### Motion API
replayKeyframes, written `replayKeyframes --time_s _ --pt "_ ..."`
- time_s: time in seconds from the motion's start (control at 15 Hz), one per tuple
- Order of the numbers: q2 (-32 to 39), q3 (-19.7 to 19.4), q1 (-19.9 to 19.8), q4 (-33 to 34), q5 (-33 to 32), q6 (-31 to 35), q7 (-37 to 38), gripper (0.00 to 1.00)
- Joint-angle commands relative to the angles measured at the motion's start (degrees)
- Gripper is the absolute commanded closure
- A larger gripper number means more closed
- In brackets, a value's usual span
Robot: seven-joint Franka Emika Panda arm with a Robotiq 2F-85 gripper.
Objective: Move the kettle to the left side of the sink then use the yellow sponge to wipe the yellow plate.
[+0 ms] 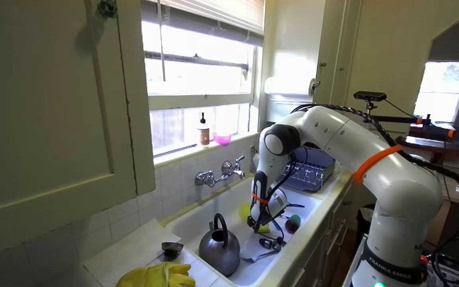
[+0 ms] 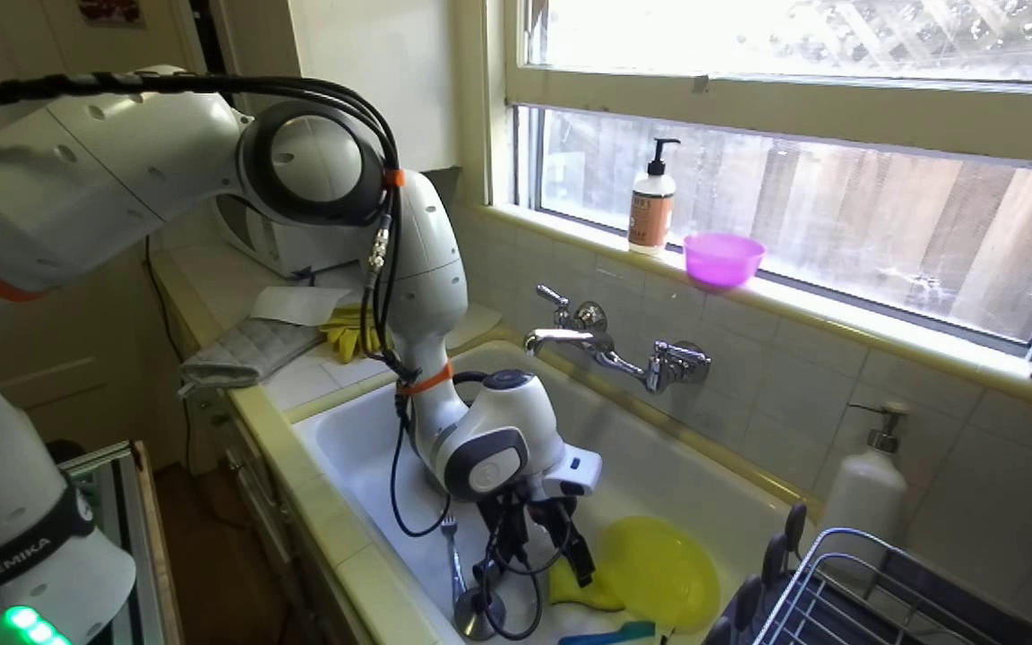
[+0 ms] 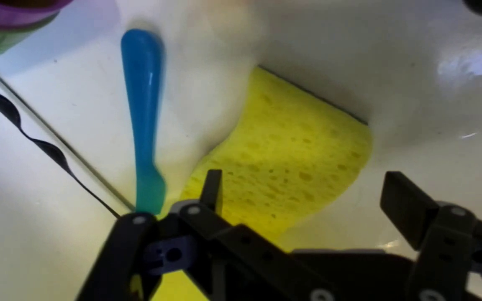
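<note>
The sponge point(image 3: 287, 154) is laid on the floor of the sink point(image 2: 650, 470), toward the edge nearest the dish rack point(image 1: 309, 171). The gripper point(image 3: 303, 192) is held low above it, its fingers point(image 3: 214, 186) spread wide with nothing gripped. In the wrist view, the sponge's left edge is overlapped by one finger, and bare white floor is shown between its right edge and the other; whether the sponge is touched cannot be told. A narrow strip of open floor is seen between the sponge and a blue utensil point(image 3: 142, 117). The cup point(image 1: 293, 224) is set near the front edge, beside the counter point(image 1: 303, 241). The yellow plate point(image 2: 668, 573) is placed toward the wall edge, just beside the sponge. The kettle point(image 1: 219, 253) is stood upright at the opposite end edge, near the gloves point(image 1: 153, 275). Between kettle and gripper, the open room is narrowed by a fork point(image 2: 453, 551) near the front edge; along the wall edge, bare white sink is seen below the faucet point(image 2: 561, 337).
</note>
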Motion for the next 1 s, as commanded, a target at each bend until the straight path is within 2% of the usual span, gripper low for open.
replayKeyframes --time_s 0.0,0.2,0.6,0.93 --pt "2.96 0.66 -0.67 4.24 -0.24 -4.08 -3.39 0.34" --pt "2.62 2.02 -2.17 4.97 -0.16 -4.26 -3.94 0.58" --pt "-4.81 11.83 -12.25 0.98 -1.28 -5.25 -8.58 0.99" --pt "-9.70 16.74 -18.20 -2.04 -1.14 -10.56 -12.25 0.99"
